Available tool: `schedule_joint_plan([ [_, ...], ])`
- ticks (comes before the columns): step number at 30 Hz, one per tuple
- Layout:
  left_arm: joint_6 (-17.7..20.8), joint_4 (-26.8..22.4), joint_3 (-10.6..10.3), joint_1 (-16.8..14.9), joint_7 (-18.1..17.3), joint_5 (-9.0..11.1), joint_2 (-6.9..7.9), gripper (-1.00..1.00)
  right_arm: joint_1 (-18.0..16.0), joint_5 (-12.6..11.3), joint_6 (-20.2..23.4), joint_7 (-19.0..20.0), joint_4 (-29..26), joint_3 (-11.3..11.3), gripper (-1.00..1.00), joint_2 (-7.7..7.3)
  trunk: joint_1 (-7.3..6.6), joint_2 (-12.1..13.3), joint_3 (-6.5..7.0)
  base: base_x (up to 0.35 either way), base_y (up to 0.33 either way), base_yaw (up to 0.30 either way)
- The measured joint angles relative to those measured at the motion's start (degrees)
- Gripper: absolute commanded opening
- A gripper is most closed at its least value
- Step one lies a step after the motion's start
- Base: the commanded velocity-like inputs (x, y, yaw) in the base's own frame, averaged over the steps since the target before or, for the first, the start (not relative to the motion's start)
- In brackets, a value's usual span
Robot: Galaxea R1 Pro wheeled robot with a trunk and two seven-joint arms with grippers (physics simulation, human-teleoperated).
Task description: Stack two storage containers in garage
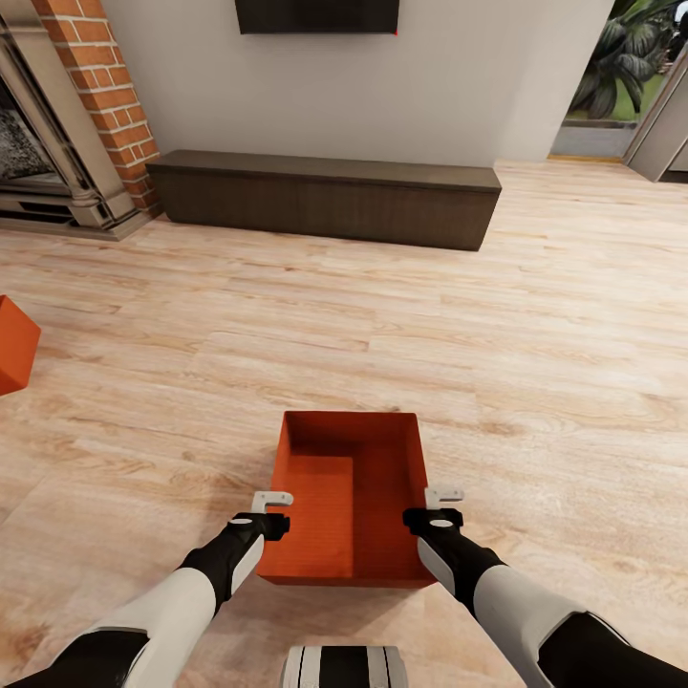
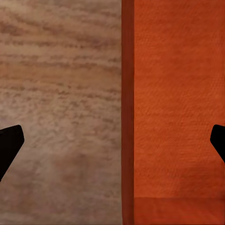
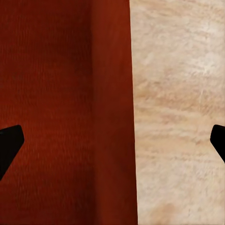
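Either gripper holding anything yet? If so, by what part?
Nothing held. Left gripper and right gripper are open, each straddling a side wall of the bin, the fingers wide apart and not closed on the rim.

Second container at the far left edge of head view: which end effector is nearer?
Left. The left end effector sits at the near container's left wall, on the side toward the second container. The right end effector is at the opposite wall, farther away.
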Motion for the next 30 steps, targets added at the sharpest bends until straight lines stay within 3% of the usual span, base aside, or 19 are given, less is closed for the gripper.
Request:
schedule_joint_plan([
  [30,0.0,0.0,0.0,0.0,-0.1,0.2,0.04,1.0,0.0,0.1,-0.1,1.8,3.7,0.0,1.0,-0.1,0.0,0.0,-0.01,0.0,0.0,0.0],
])
